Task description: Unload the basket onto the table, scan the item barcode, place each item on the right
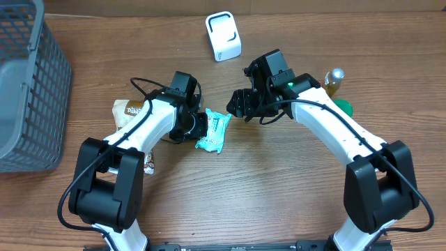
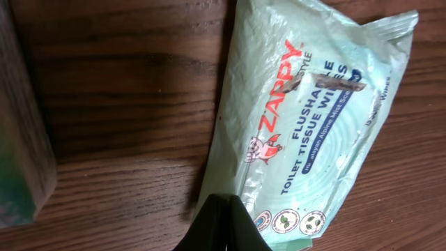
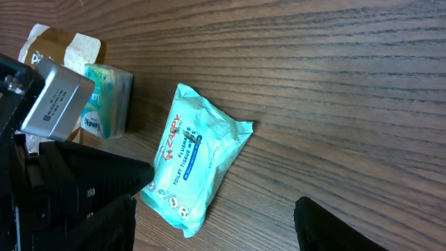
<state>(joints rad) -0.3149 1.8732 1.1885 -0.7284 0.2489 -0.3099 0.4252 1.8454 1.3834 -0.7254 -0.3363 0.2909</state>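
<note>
Wipes pack point(image 1: 213, 131) lies flat on the tabletop point(image 1: 279, 202) between the arms, label up (no barcode visible). Left gripper point(image 2: 223, 209) closed, tips at its edge; right gripper point(image 3: 221, 192) apart, empty, just beside. Risk: closed tips merely shove the slick pack, its code likely underneath and unread.

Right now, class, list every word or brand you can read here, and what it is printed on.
"ZAPPY": red brand on the green wipes pack.
"FLUSHA..." and "STYLE": same pack, partly covered.
"TOILET TISSUE WIPES": same pack.
"Alpine Mist": blue band on that pack; the rest unclear.
Round badges on the pack: too small.
Label on the grey block: too small.
Brown packet: blurred.
</note>
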